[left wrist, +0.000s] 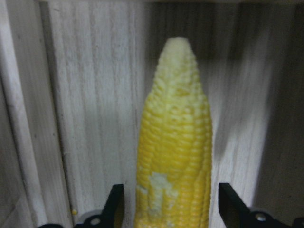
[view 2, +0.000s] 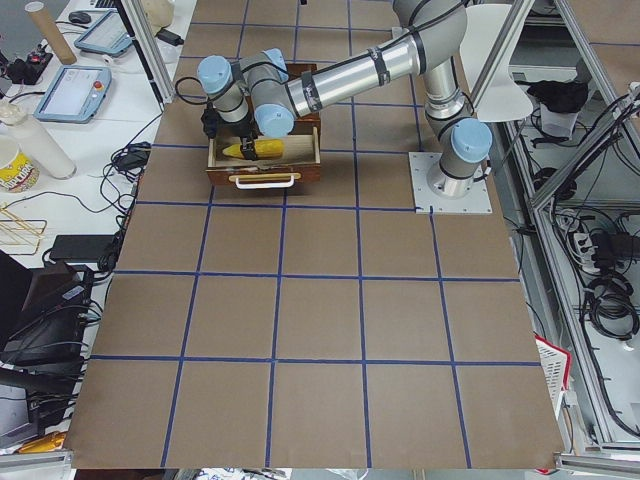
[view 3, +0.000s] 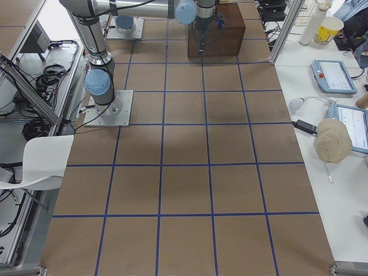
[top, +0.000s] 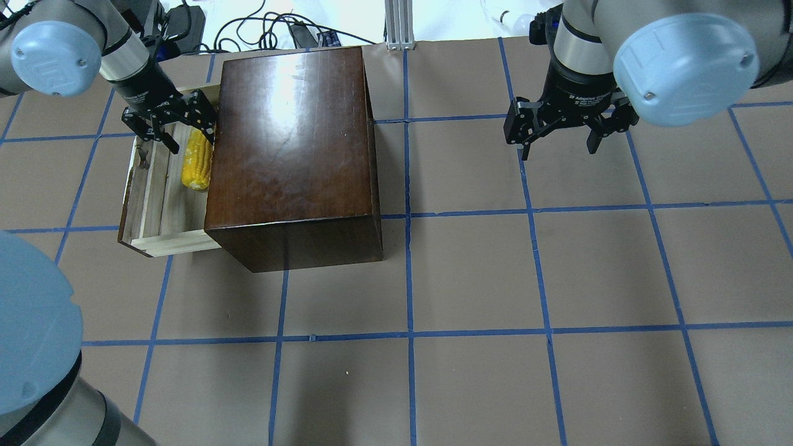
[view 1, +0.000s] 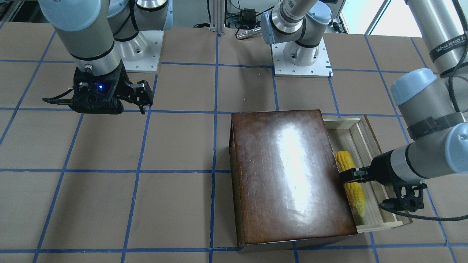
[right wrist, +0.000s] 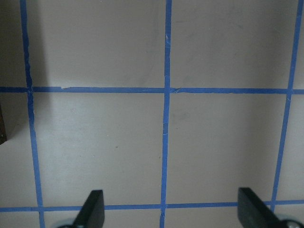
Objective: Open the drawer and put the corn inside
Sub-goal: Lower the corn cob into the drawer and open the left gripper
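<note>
Pincer first: your left pincer point(left wrist: 172, 192) is open a little wider than the corn point(left wrist: 175, 142). One finger point(left wrist: 116, 204) sits on each side with a thin gap, so it holds nothing. The corn lies flat on the pale floor of the drawer point(top: 162, 204), just beside the dark box point(top: 291, 142). The drawer sticks out of the box toward the left edge of the table point(top: 495, 279), near the far left corner. Your right pincer point(top: 559, 152) hangs wide open and empty nearer the far right corner. I think the putting-in step is almost done. Next, lift the left pincer straight up, so no finger bumps the corn or the drawer wall.
</note>
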Motion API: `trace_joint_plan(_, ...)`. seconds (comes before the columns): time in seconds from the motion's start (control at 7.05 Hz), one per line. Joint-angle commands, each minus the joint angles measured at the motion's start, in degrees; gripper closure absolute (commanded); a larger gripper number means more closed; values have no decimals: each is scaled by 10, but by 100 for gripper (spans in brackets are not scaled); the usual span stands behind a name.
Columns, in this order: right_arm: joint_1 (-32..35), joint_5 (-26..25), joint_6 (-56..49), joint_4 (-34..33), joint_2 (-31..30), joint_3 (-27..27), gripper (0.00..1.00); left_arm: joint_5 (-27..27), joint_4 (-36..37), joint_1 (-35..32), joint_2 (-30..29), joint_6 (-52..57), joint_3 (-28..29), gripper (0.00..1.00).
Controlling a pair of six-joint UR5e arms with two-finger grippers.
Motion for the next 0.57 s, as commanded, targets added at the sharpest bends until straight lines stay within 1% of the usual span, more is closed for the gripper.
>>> trace_joint_plan(0.0, 0, 0, 0, -1, 0, 0, 0, 2, -7, -3, 20, -1, 7, 0)
trace_joint_plan(0.14, 0, 0, 0, -1, -1, 0, 0, 6, -41, -4, 31, -1, 28, 0)
trace_joint_plan(0.43, 0, 0, 0, 0, 0, 0, 0, 7, -126, -1, 45, -1, 95, 0)
